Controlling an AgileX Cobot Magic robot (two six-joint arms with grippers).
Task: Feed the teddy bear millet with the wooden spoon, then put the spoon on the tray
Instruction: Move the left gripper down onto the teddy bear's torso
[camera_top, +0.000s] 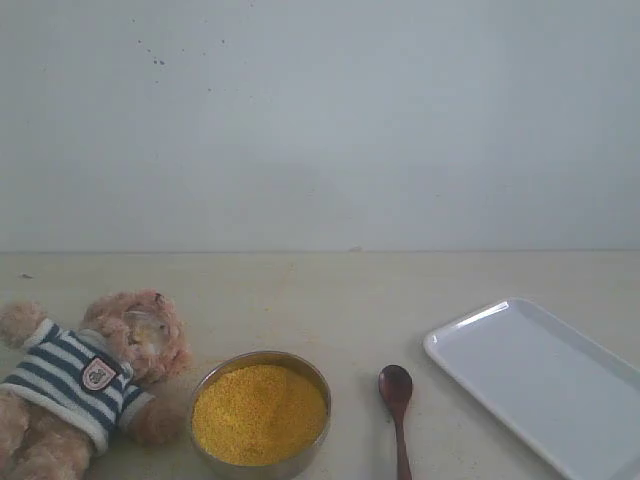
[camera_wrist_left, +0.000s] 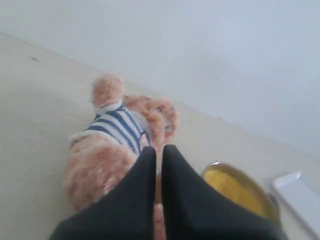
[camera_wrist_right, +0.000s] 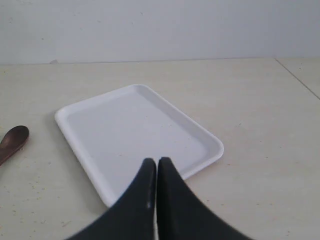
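Observation:
The teddy bear (camera_top: 85, 385) lies on its back at the left of the table in its navy-striped shirt. Beside it stands the metal bowl heaped with yellow millet (camera_top: 260, 412). The wooden spoon (camera_top: 397, 400) lies on the table between the bowl and the white tray (camera_top: 550, 385), oval end away from the table's front. No arm shows in the exterior view. My left gripper (camera_wrist_left: 158, 149) is shut and empty above the bear (camera_wrist_left: 120, 135), with the millet bowl (camera_wrist_left: 240, 187) to one side. My right gripper (camera_wrist_right: 153, 162) is shut and empty over the tray (camera_wrist_right: 135, 130); the spoon's bowl (camera_wrist_right: 12, 141) shows at the frame edge.
A plain pale wall rises behind the beige table (camera_top: 330, 290). A corner of the tray (camera_wrist_left: 300, 195) shows in the left wrist view beyond the bowl. A table edge or seam (camera_wrist_right: 300, 80) runs past the tray in the right wrist view.

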